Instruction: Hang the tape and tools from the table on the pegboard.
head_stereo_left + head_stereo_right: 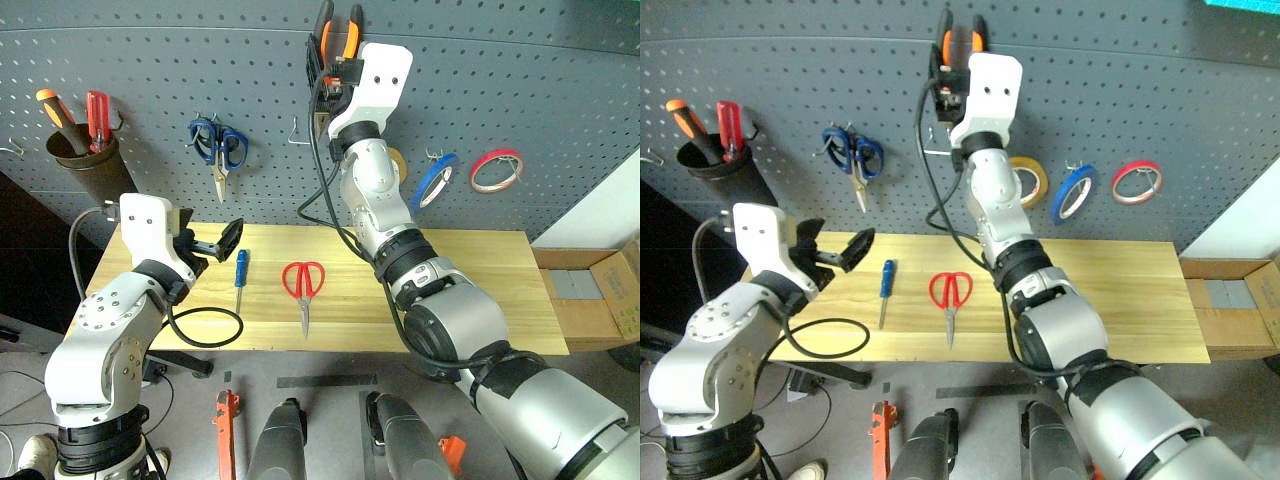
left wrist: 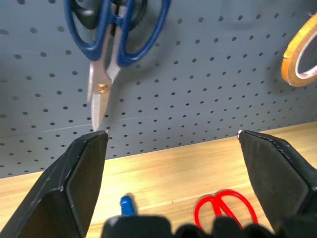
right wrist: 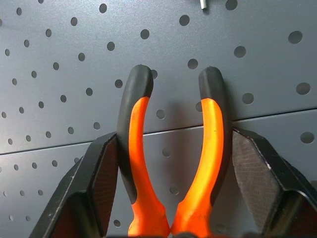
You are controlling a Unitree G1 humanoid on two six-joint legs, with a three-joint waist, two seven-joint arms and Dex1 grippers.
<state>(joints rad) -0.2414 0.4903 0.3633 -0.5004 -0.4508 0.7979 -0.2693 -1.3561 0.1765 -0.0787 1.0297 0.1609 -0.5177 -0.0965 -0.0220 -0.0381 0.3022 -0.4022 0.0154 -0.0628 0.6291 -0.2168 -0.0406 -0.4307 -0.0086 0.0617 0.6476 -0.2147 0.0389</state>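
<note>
Against the grey pegboard [image 1: 150, 60], the right gripper [image 3: 173, 163] clamps the orange-and-black pliers [image 3: 173, 148], handles up, above the yellow tape [image 1: 1028, 180] hanging beside blue [image 1: 1074, 192] and red rolls [image 1: 1137, 182]. On the wooden table [image 1: 480, 290], red scissors [image 1: 303, 283] and a blue screwdriver [image 1: 240, 270] lie near the empty, wide-open left gripper [image 1: 215, 240]. A dark cup [image 1: 90, 165] holds two screwdrivers; blue scissors [image 2: 111, 44] hang nearby.

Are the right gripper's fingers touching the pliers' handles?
Touching. In the right wrist view both fingers press against the outer sides of the orange-and-black pliers handles, with no gap at either side.
</note>
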